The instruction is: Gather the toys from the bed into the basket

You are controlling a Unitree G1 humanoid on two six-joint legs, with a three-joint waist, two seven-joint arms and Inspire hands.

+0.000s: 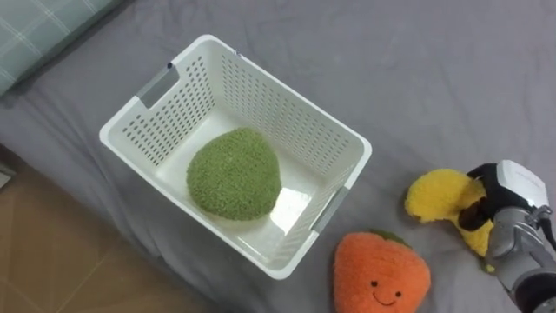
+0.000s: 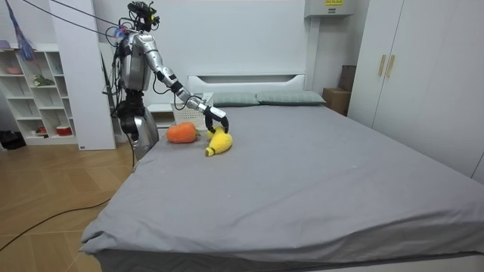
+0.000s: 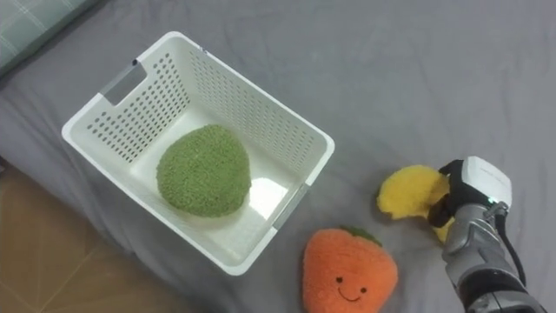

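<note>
A white slotted basket (image 1: pixel 228 59) stands on the grey bed (image 1: pixel 434 78) near its edge, and a round green plush toy (image 1: pixel 234 174) lies inside it. An orange plush toy with a smiling face (image 1: pixel 380 274) lies on the sheet just to the basket's right. Further right is a yellow plush toy (image 1: pixel 439 196), with my right hand (image 1: pixel 512 209) on its right end and dark fingers curled round it. In the room view the right hand (image 2: pixel 215 119) reaches down onto the yellow toy (image 2: pixel 219 142), beside the orange toy (image 2: pixel 181 133) and the basket (image 2: pixel 193 109).
A pale checked pillow (image 1: pixel 35 35) lies at the top left. Wooden floor (image 1: pixel 52 261) shows past the bed's edge at lower left. In the room view I stand at the bed's side near a white shelf unit (image 2: pixel 45 91); grey sheet stretches wide to the right.
</note>
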